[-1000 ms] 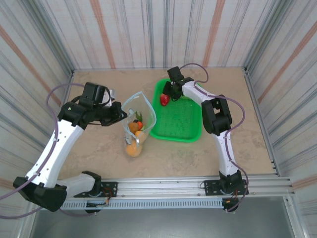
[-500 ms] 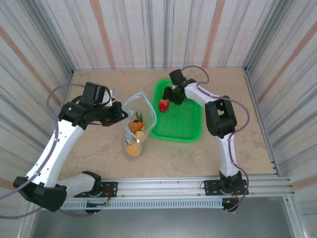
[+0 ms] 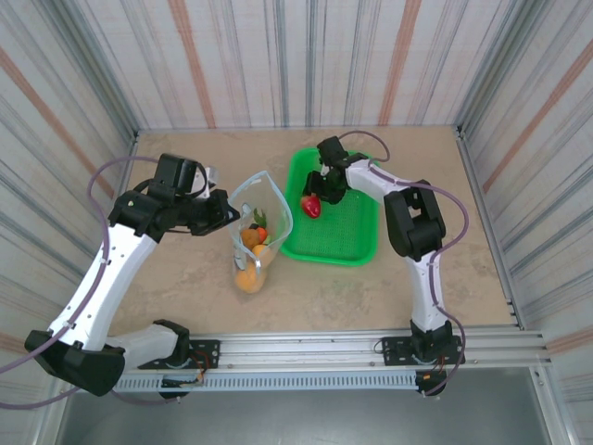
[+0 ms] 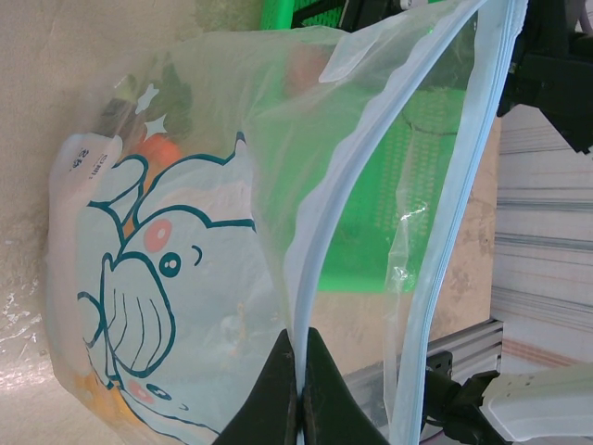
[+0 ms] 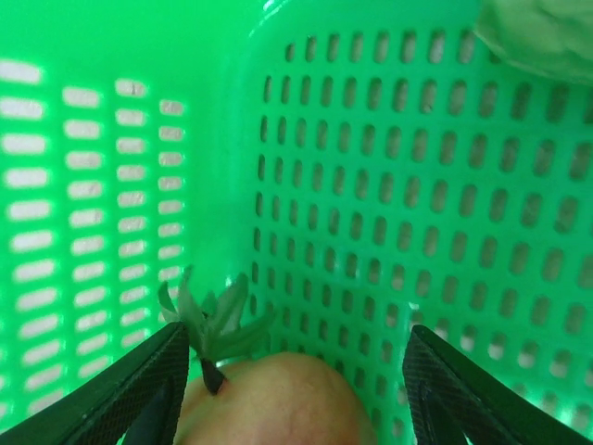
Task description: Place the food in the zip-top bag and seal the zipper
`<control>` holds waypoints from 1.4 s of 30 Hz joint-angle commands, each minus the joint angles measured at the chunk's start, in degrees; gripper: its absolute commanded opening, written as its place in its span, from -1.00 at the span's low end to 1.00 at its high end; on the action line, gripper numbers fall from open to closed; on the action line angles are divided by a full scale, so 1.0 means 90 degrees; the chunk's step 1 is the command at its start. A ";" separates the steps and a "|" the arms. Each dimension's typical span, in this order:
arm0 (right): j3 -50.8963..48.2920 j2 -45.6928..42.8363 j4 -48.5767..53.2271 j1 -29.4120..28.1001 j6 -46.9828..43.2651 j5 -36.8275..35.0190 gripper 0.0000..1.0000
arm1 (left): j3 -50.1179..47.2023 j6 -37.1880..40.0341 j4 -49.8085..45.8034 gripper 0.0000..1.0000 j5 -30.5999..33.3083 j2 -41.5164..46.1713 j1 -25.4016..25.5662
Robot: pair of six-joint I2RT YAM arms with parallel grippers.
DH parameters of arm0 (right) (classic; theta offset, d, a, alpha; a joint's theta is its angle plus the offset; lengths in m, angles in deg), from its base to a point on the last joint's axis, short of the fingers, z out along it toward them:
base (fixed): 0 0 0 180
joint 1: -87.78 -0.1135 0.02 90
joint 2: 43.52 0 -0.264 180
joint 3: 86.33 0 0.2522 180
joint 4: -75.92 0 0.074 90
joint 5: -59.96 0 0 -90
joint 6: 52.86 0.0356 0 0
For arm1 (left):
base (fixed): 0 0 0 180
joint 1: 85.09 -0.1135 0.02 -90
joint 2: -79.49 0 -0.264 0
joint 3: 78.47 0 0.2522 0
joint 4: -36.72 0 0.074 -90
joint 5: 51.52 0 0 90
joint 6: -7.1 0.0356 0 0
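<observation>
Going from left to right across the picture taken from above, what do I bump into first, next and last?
Left gripper → bag → red apple

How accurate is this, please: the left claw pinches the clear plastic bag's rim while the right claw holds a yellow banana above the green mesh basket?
The top external view shows the right claw reaching for a red toy apple, not a banana, in the green mesh basket; the left claw pinches the clear plastic bag's rim.
</observation>
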 commanded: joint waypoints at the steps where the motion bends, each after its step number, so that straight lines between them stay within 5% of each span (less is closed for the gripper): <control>1: -0.0350 -0.0716 -0.0433 0.0135 -0.0120 0.0325 0.29 | -0.0015 -0.0012 -0.0002 -1.00 -0.0097 0.0179 -0.0057; 13: -0.0658 -0.0587 -0.0279 -0.0061 -0.0786 0.0936 0.48 | -0.0079 -0.0031 0.0099 -1.00 -0.0163 0.0132 -0.0057; 23: -0.0618 -0.0328 -0.0133 -0.0154 -0.0919 0.0880 0.32 | -0.0099 -0.0019 0.0144 -1.00 -0.0174 0.0095 -0.0057; 32: -0.1067 -0.0556 -0.0367 -0.0197 -0.0940 0.1132 0.50 | -0.0098 0.0001 0.0184 -1.00 -0.0208 0.0046 -0.0057; 42: -0.0865 -0.0324 -0.0386 -0.0102 -0.0811 0.1064 0.12 | -0.0056 0.0008 0.0185 -1.00 -0.0224 -0.0023 -0.0057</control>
